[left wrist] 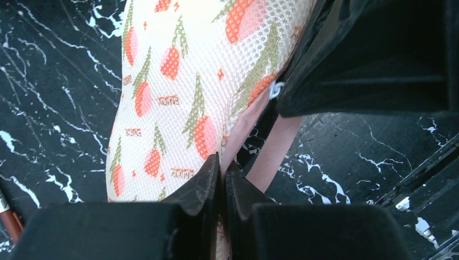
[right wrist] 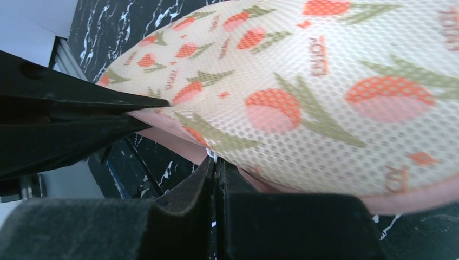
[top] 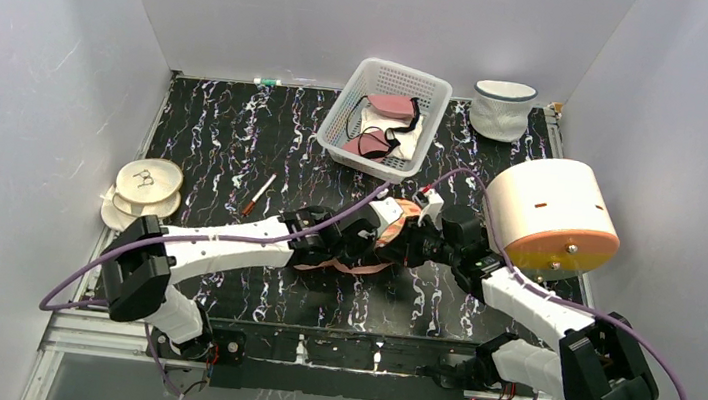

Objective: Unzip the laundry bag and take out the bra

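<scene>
Mesh, cream-peach and finely perforated, covers the laundry bag [top: 390,222]. It is printed with red-orange tulip-like marks on olive stems and with tiny red lettering (too small to read). A salmon-pink trim [left wrist: 273,157] runs along its edge. The bag sits on the dark marbled worktop [top: 236,136] directly between the two tools, domed like a cup and tilted rather than lying flat.

The left tool [left wrist: 222,165] has its fingers pressed together, pinching the bag's rim where printed mesh meets trim. The printed face rises just beyond its tips. The right tool [right wrist: 215,162] is likewise pressed together, nipping the trim at a small pale tab [right wrist: 211,155] right at its tips. The bag's rounded face swells above and to the right of it. Seen from above, both tools meet at the bag from opposite sides.
</scene>
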Controlling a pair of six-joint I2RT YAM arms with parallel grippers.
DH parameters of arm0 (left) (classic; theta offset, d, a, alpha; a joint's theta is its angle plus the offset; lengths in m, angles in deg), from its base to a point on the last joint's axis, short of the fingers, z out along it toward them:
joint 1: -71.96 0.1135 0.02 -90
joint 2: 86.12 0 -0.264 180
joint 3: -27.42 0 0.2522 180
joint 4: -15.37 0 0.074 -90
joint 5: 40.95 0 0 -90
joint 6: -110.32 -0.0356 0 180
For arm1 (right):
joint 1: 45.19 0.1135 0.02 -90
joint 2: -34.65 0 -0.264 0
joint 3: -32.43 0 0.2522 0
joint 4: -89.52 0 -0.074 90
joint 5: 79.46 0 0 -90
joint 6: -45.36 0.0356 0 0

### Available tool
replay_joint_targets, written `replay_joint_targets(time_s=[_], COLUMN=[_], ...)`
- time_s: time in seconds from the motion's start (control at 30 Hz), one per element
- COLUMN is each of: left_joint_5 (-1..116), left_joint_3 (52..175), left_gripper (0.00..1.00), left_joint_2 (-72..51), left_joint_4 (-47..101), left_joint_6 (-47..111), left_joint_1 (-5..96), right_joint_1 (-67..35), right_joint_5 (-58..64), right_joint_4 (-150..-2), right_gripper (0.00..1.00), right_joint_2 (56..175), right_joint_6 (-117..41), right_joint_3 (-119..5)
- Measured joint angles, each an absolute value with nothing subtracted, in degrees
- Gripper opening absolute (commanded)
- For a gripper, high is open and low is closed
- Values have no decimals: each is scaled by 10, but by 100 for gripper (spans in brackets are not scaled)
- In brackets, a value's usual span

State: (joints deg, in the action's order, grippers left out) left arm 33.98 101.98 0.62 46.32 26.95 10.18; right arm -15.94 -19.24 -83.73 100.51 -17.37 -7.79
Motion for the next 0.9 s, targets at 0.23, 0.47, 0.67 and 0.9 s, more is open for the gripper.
replay_joint_targets(time_s=[0.23, 0.47, 0.67, 0.9], left_joint_5=[314, 291, 293, 337], left_joint_3=[989, 960, 959, 1009], left_gripper=[0, 9, 39, 59], left_joint_2=[-36, -65, -68, -22], left_joint_4=[483, 509, 517, 500], left_joint_6=[270, 275, 273, 263], left_joint_1=[102, 102, 102, 102], right_joint_1=[-160, -162, -166, -167], right_joint_5=[-136, -93, -120, -176], right_joint_4=[-799, -764, -761, -777], right_gripper=[0, 0, 0, 0], right_joint_2=[985, 971, 979, 981], right_joint_6=[-182, -202, -210, -209], right_joint_3=[-78, -82, -90, -90])
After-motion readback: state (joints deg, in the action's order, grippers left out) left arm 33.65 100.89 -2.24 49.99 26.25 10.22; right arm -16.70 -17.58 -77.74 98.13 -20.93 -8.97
